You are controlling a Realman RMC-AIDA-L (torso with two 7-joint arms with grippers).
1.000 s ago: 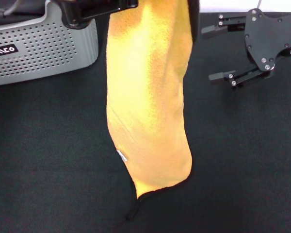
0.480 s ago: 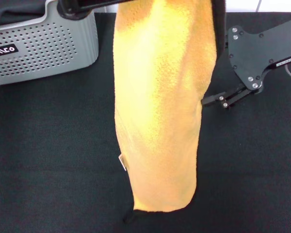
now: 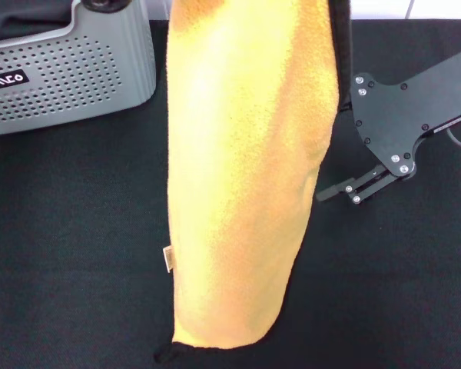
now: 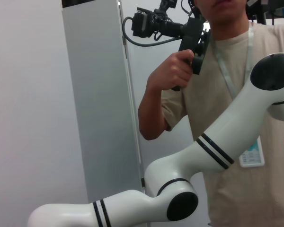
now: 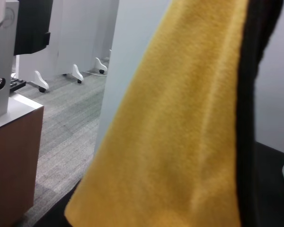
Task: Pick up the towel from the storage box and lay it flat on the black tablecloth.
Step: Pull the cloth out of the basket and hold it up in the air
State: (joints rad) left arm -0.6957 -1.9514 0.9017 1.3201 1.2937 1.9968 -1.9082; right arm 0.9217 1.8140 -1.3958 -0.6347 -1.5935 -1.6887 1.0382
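The towel (image 3: 246, 177) hangs lengthwise in mid-air, yellow-orange face toward me, with a white tag (image 3: 167, 259) and black edging at its lower corner. Its top runs out above the head view, where my left gripper holds it; only a black bit of that gripper (image 3: 100, 4) shows. My right gripper (image 3: 332, 146) is open at the towel's right edge. One finger (image 3: 346, 189) shows and the other is hidden behind the cloth. The right wrist view is about half filled by the towel (image 5: 180, 142). The storage box (image 3: 69, 69) stands at the back left on the black tablecloth (image 3: 61, 231).
Dark cloth lies in the storage box's top left corner (image 3: 23, 11). In the left wrist view a person with a camera rig (image 4: 217, 94) stands behind my white right arm (image 4: 203, 151).
The towel has been lifted higher and hangs closer to me. My left gripper has risen almost out of the head view. My right gripper has moved in to the towel's right edge.
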